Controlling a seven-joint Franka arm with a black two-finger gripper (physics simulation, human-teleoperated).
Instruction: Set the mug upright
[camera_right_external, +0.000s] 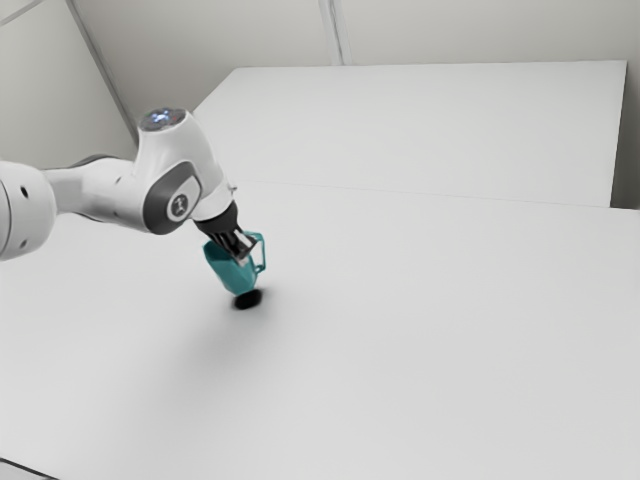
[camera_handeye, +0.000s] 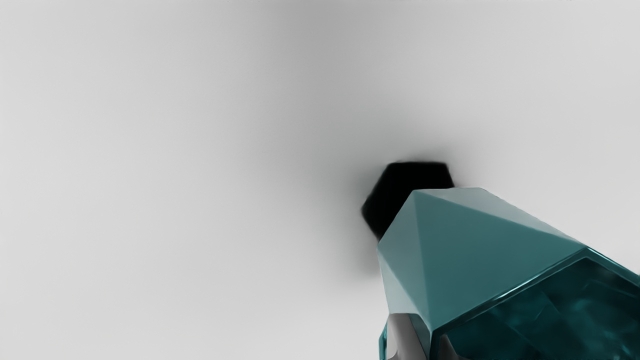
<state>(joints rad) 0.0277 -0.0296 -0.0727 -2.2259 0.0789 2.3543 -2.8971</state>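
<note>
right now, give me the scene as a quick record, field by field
mug: teal, faceted
pose: tilted, base low, leaning toward the exterior view's left
handle: on the exterior view's right
pincer: shut on the mug's wall at the rim, one finger inside, one outside
under mug: black patch on pale table
base touching table: cannot tell

Your mug (camera_right_external: 226, 272) sits tilted in the gripper (camera_right_external: 243, 257), over the table (camera_right_external: 400, 330), with its handle (camera_right_external: 263, 254) towards the exterior view's right and its shadow (camera_right_external: 247, 299) below the base. The wrist view gives you one finger inside the mug, the other outside – the mug's wall between them – and the arm (camera_right_external: 185, 175) reaches in from the exterior view's left
</note>
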